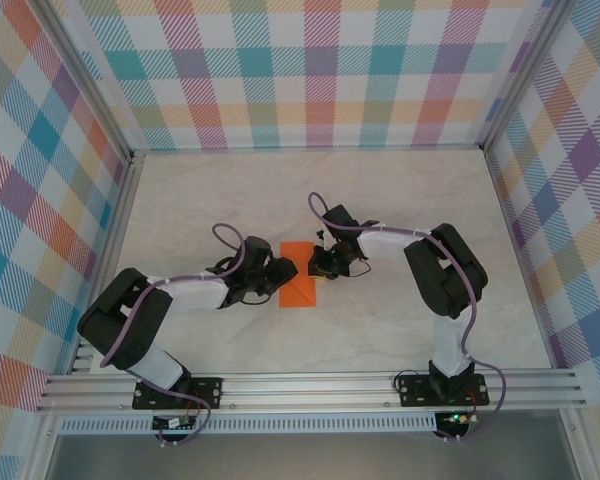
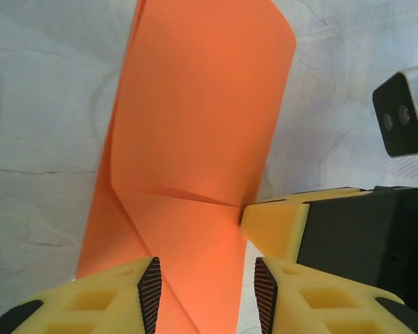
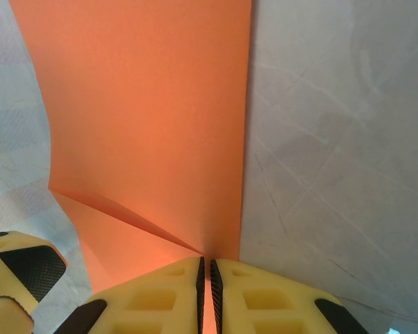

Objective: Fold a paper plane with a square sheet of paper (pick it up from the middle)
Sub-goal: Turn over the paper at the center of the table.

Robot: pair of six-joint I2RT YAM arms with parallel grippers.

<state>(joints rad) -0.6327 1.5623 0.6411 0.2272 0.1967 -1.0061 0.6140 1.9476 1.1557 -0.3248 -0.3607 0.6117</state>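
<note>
Top external: table (image 1: pixel 200 200), orange square sheet of paper (image 1: pixel 300 287) at centre, partly folded, between both arms. Judged thin, limp, easily creased; best pinched at an edge or fold. Grip: right gripper (image 3: pixel 210 278) clamped on its edge; left gripper (image 2: pixel 207 292) jaws apart, straddling it. Underlying layers hidden.

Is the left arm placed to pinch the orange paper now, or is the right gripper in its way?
Probably yes. The left gripper, fingers open, straddles the orange paper, only paper between them. The right gripper, shut on the paper's edge, sits close beside but not in that gap.
</note>
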